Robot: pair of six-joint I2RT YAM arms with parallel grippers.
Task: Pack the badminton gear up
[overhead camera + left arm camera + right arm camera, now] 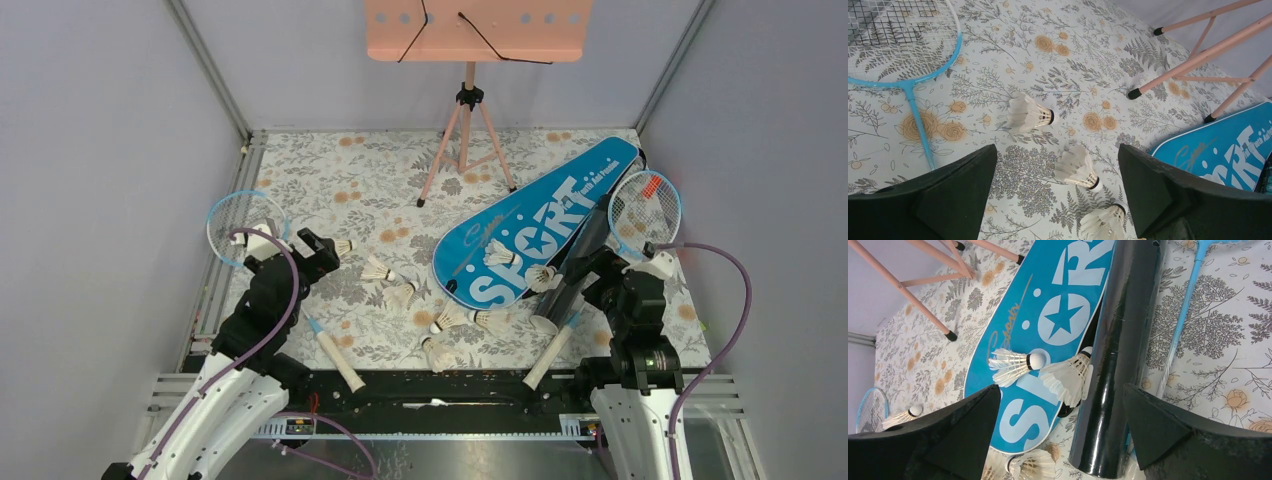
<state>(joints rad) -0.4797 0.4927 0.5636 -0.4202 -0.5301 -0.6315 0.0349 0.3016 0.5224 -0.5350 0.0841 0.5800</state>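
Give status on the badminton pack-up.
Done: nothing packed. In hand: nothing; left gripper over shuttlecocks, right gripper over tube, jaws open. To do: both rackets, tube, shuttlecocks all outside the bag, two shuttlecocks on top of it.

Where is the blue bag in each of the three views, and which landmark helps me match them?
Top external: blue bag right of centre, lying diagonally.
Left wrist: lower right corner, cut off by the edge.
Right wrist: upper centre, left of the black tube.
Shared landmark: pink tripod beside the bag.
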